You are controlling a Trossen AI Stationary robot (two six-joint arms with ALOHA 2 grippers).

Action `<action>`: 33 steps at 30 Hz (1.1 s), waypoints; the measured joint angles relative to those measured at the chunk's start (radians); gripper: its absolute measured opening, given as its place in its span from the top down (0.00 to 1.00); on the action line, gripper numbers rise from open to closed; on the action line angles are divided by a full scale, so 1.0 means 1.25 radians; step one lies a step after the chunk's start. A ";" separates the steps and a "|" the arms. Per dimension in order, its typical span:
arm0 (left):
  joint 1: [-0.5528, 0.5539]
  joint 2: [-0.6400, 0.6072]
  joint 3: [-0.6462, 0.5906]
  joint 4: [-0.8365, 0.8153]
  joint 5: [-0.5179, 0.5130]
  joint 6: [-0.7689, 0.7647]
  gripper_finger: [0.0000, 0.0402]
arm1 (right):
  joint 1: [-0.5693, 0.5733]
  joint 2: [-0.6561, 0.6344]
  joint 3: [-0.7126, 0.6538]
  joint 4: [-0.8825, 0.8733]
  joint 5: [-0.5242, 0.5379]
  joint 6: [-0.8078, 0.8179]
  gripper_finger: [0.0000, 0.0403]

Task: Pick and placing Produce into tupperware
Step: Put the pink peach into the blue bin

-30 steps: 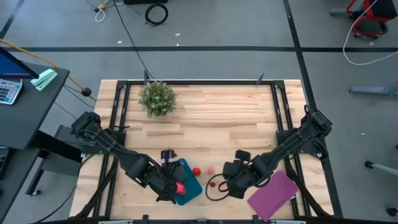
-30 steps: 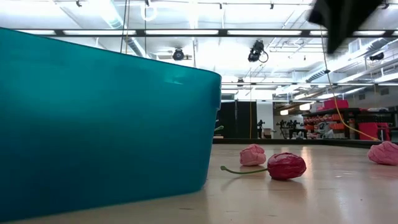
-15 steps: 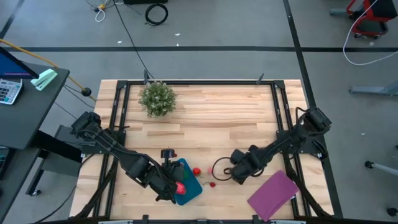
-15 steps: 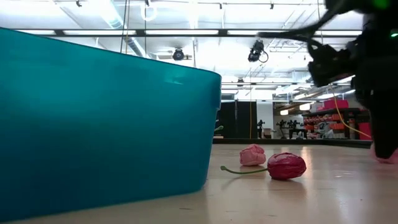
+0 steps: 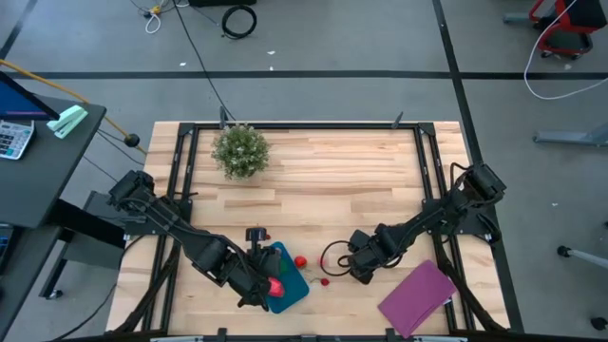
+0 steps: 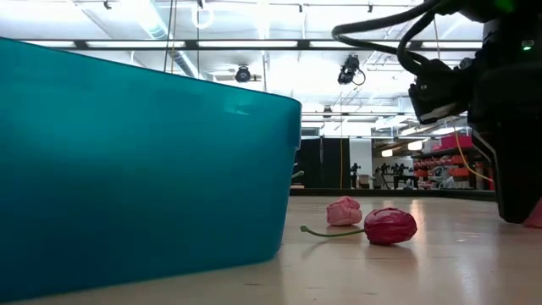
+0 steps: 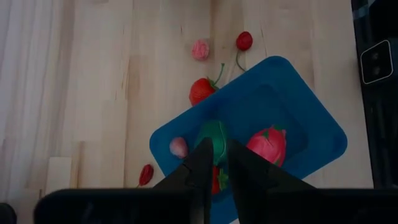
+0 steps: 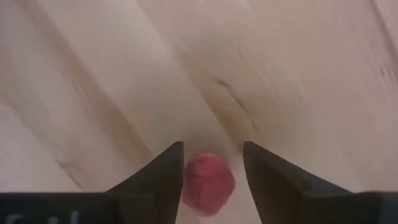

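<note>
The teal tupperware (image 5: 293, 283) sits near the table's near edge, its wall (image 6: 144, 161) filling the low view's left. It holds a green piece (image 7: 214, 132), a pink-red piece (image 7: 268, 144) and a small pink one (image 7: 178, 147). My left gripper (image 5: 269, 285) hovers shut above it (image 7: 220, 146). My right gripper (image 5: 350, 273) is open and down at the table, its fingers on either side of a pink piece (image 8: 208, 177) without clearly touching it. Loose on the wood are a red piece (image 5: 300, 261), a stemmed red piece (image 6: 389, 225) and another pink piece (image 6: 344, 211).
A bushy potted plant (image 5: 239, 150) stands at the far left of the table. A flat purple rectangle (image 5: 418, 296) lies near the near right corner. A black cable loops (image 5: 332, 256) beside my right gripper. Black frame rails run along both table sides.
My right gripper has come down from above to table level and shifted a little toward the far side, ending with its fingers around the pink piece. The left arm and the produce have stayed where they were.
</note>
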 joint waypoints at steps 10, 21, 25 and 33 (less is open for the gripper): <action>0.000 0.000 0.000 0.000 0.000 0.001 0.88 | 0.022 0.000 0.000 -0.012 -0.054 0.000 0.57; 0.000 0.001 0.000 0.000 0.000 0.002 0.89 | 0.039 0.000 0.000 0.036 0.006 0.013 0.81; 0.000 0.001 0.000 0.001 0.000 0.001 0.91 | 0.038 0.000 0.011 0.134 0.039 -0.051 0.90; 0.000 0.001 0.000 0.000 0.000 0.002 0.98 | 0.031 0.000 0.135 0.369 0.174 -0.331 0.89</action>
